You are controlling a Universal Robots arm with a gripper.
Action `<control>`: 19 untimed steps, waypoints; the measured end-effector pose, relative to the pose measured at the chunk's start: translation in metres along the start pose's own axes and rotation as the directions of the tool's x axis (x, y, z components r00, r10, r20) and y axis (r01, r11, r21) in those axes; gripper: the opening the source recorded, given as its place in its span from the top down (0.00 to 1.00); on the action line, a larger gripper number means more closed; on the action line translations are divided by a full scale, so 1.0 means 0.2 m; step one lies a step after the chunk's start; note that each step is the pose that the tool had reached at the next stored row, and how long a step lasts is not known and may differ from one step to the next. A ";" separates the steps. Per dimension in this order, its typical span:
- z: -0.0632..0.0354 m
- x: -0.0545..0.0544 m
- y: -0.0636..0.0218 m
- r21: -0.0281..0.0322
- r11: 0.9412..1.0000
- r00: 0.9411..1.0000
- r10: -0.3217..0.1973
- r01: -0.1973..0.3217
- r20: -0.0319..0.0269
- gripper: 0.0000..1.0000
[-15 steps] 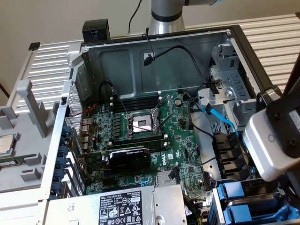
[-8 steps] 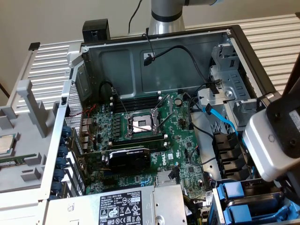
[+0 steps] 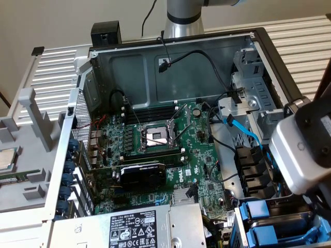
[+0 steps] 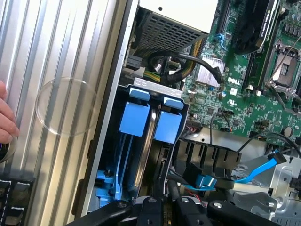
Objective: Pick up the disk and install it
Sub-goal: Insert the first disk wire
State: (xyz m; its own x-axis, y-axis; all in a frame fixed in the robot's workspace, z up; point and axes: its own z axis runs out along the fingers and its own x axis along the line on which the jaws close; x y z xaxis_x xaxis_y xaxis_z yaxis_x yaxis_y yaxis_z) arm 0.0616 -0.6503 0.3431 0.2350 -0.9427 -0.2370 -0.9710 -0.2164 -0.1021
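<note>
Two blue-handled carriers (image 4: 134, 117) (image 4: 168, 125) stand side by side in the drive bay at the case's corner. The disk shows edge-on as a silver-grey strip (image 4: 147, 148) running between the blue handles, down to my gripper (image 4: 155, 206). The black fingers (image 4: 141, 205) are drawn close together beside that edge, with no disk between them. In the exterior view the arm's white wrist housing (image 3: 297, 152) hangs over the same bay (image 3: 258, 211) at the lower right and hides the fingers.
The open case holds the green motherboard (image 3: 170, 155), the labelled power supply (image 3: 134, 227) and a blue cable (image 3: 248, 132) beside black bay slots (image 3: 251, 165). A person's hand (image 4: 5, 115) rests on the ribbed metal top outside the case wall. A small silver chip (image 3: 5, 157) lies on the grey tray.
</note>
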 end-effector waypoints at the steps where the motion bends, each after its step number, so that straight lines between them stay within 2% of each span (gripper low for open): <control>1: -0.007 -0.01 -0.002 -0.001 1.000 1.000 0.000 0.000 -0.005 0.83; 2: -0.012 -0.02 -0.004 -0.003 1.000 1.000 -0.001 0.000 -0.013 0.83; 4: -0.017 -0.03 -0.009 -0.009 1.000 0.999 -0.002 0.001 -0.036 0.83; 7: -0.023 -0.06 -0.015 -0.018 1.000 0.997 -0.004 0.003 -0.075 0.83; 9: -0.025 -0.08 -0.020 -0.024 1.000 0.995 -0.006 0.003 -0.099 0.83; 11: -0.024 -0.09 -0.024 -0.028 1.000 0.994 -0.007 0.004 -0.113 0.83; 12: -0.023 -0.10 -0.025 -0.029 1.000 0.993 -0.007 0.004 -0.117 0.83; 13: -0.023 -0.10 -0.025 -0.029 1.000 0.993 -0.007 0.004 -0.118 0.83; 19: -0.023 -0.10 -0.024 -0.029 1.000 0.993 -0.007 0.004 -0.118 0.83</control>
State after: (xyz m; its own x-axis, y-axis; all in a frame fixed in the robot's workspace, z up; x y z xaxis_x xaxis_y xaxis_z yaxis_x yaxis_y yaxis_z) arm 0.0616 -0.6321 0.3525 0.2349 -0.9645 -0.1206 -0.9710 -0.2271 -0.0750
